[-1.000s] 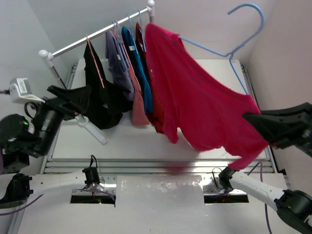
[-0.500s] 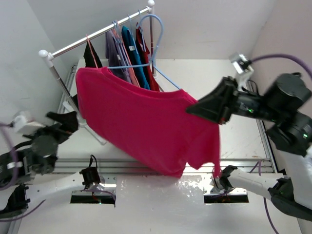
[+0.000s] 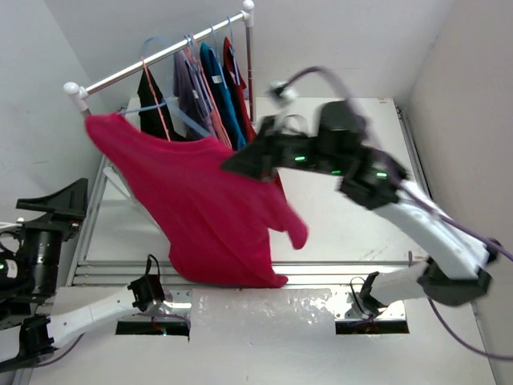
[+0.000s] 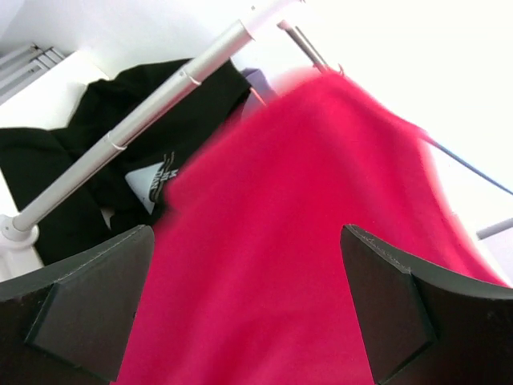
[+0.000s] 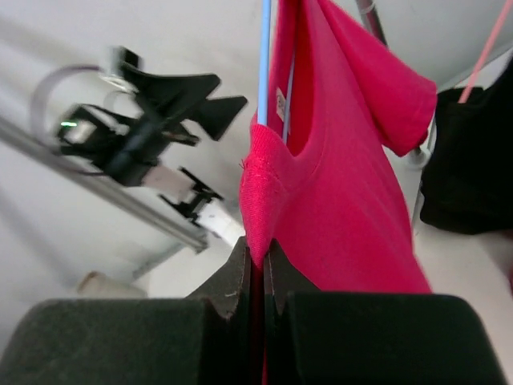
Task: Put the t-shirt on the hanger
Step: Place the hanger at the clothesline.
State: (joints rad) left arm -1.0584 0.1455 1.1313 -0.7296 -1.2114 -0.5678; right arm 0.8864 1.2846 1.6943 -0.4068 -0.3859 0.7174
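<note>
The t-shirt [image 3: 200,208] hung in mid-air below and in front of the rail [image 3: 160,58]. One shoulder was lifted close under the rail's left end, and the hem trailed low over the worktop [image 3: 321,233]. The hanger [image 5: 264,56] ran down into its neck, the hook a blur up near the rail.

The right end effector [image 5: 258,255] was clenched on the collar hem just where the blue wire entered. I couldn't tell whether it nipped the wire too. The left end effector [image 4: 246,241] stood released below the rail's left end, jaws wide and facing the fabric, touching nothing.

To my eye the shirt was already on the wire. Doing this well meant a firm pinch and a slow swing, so the far shoulder wouldn't slip off, and steering clear of the black garment [image 3: 148,108] on the rail.
</note>
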